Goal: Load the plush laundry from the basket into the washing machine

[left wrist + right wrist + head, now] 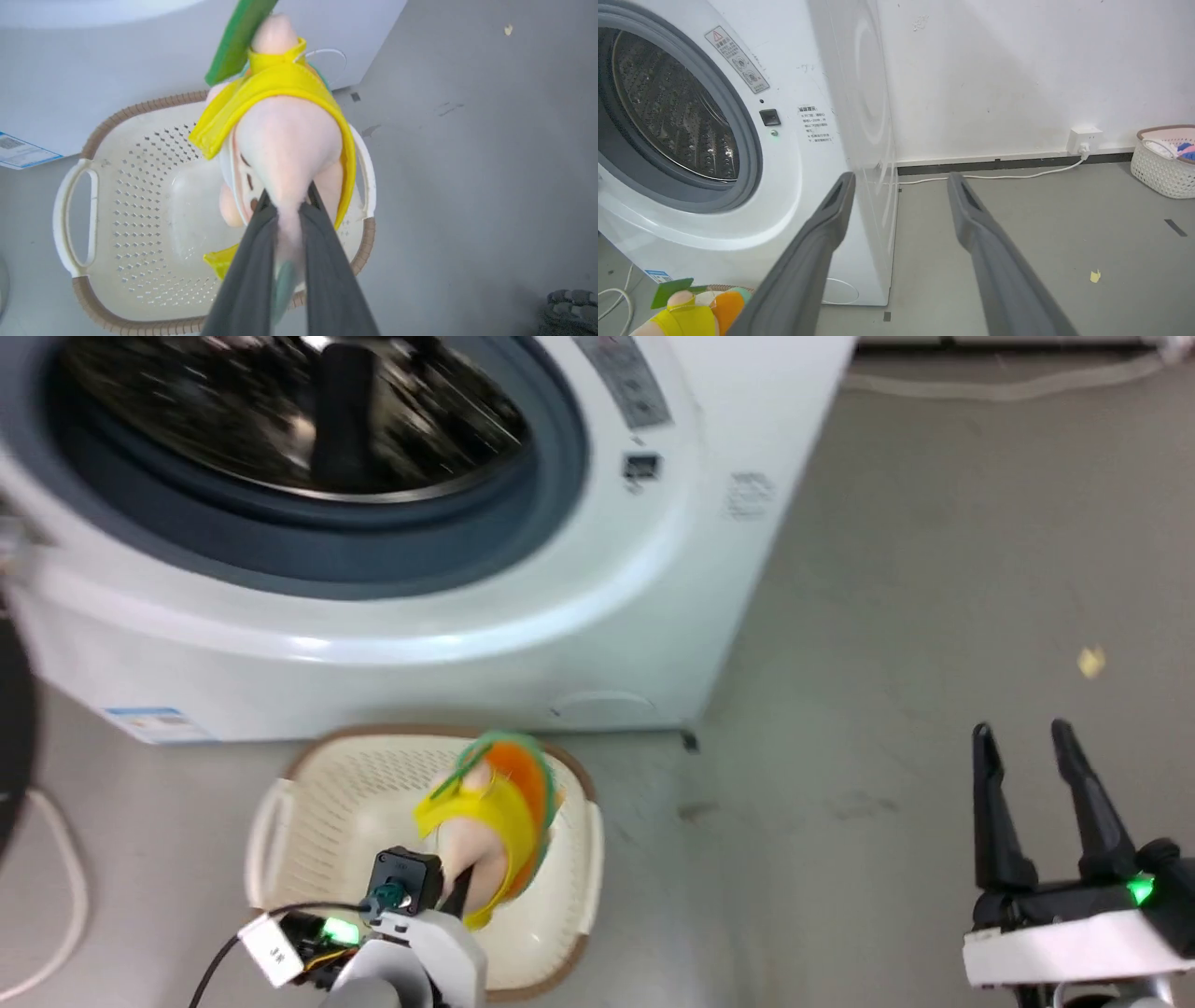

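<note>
Over the basket [140, 109], just in front of the washer [467, 663]: toy [289, 140], pinched at its peach-pink end by the left claw [287, 200]. Clenched tight on the soft stuff, smooth plush bulging out past the fingertips. Long axis in line with the fingers, running away from the claw toward the washer front. Yellow hood wrapped round the middle; green and orange bits at the far end, nearest the machine. From the head view: pointing up the view, tilted a little right, over the basket's right half. Basket on the grey floor [887, 616], far rim close to the washer's base, sides perforated, a handle at each end. Washer mouth open above it, steel drum [677, 107] shining behind the grey seal. Off to the right, well apart from toy and basket: right claw [1020, 733], released, fingers spread, aimed past the washer's right corner toward the wall. Small yellow scrap [1089, 661] on the floor beyond those fingers.
</note>
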